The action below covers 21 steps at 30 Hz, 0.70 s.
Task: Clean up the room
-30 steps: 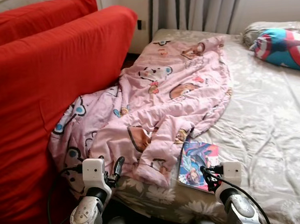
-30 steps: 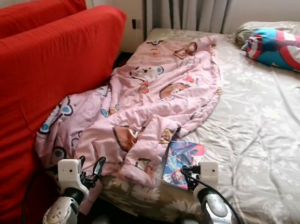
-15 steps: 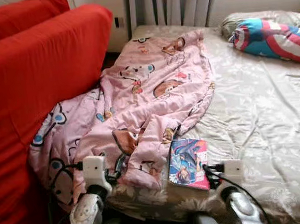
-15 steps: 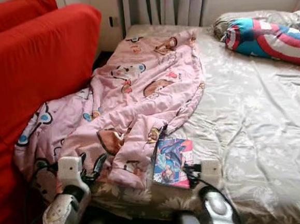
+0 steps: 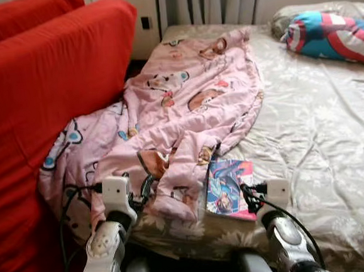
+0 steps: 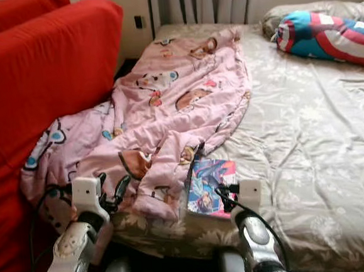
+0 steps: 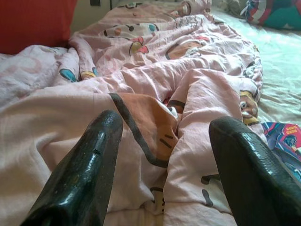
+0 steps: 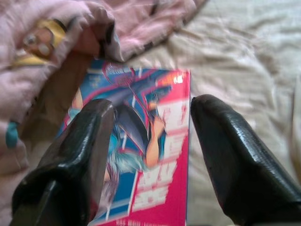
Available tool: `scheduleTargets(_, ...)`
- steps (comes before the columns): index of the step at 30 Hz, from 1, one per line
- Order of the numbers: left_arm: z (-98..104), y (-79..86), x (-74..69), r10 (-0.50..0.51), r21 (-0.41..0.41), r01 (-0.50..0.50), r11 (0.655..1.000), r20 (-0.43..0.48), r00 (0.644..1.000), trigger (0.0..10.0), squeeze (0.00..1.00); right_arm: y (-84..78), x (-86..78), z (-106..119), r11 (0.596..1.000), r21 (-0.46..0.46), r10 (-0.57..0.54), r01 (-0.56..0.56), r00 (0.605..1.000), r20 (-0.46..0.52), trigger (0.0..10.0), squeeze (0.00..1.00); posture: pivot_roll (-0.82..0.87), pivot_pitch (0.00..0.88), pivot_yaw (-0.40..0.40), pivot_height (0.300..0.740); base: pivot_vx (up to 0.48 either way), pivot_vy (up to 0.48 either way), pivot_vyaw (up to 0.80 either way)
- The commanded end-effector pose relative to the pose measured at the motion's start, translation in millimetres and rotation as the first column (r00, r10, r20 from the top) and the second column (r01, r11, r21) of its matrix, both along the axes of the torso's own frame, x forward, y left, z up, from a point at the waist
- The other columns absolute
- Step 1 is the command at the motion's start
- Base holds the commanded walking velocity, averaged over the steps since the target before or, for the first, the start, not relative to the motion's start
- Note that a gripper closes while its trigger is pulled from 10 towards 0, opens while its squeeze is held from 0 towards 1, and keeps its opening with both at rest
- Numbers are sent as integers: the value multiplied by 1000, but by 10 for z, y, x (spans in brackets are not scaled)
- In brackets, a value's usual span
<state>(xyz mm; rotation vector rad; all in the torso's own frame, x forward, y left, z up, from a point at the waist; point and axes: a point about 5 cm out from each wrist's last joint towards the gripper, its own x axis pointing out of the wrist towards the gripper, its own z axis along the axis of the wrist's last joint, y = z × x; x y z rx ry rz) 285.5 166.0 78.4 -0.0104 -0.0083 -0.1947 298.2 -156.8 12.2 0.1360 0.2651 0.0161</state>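
Two items lie out of order on the bed (image 5: 333, 136): a pink cartoon-print blanket (image 5: 186, 110), and a comic book (image 5: 229, 189) lying flat near the foot edge. The blanket is rumpled, one end spread toward the head of the bed and the other spilling off the side against the red sofa (image 5: 46, 90); its nearest fold lies beside the book's left edge. It appears thrown aside rather than laid out. A striped pillow (image 5: 331, 30) rests at the head of the bed, well apart from both.

The right gripper (image 8: 150, 155) hovers directly over the book, pointed down at its cover. Its fingers (image 8: 84, 150) are spread wide, one over the cover's left part and the other past the right edge, so they straddle the book's right portion. They pinch nothing, and contact with the cover cannot be confirmed. In my judgement this is the approach to a pickup. The flat book on a soft sheet offers little edge to catch, so the fingers will likely need to close across the right edge.

The left gripper (image 7: 160, 160) is held at the bed's near corner, just short of the blanket's hanging fold. Its fingers (image 7: 89, 165) are likewise spread and hold nothing, aimed along the crumpled cloth.
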Motion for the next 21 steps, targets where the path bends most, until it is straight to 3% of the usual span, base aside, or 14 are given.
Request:
scheduleTargets(1,-84,20,-36,3,-1,-3,1000,-41,999,10000,0,59,25,45,1000,-12,12,-12,1000,29,10000,0,-13,113,-5,586,0,0,0)
scheduleTargets(4,-106,-8,-52,-3,-4,3,1000,-46,999,10000,0,74,-11,73,1000,5,-7,7,996,85,10000,0,-12,112,-5,581,0,0,0)
scheduleTargets(21,-106,-8,-52,-3,-4,3,1000,-46,999,10000,0,74,-11,73,1000,5,-7,7,996,85,10000,0,-12,112,-5,581,0,0,0)
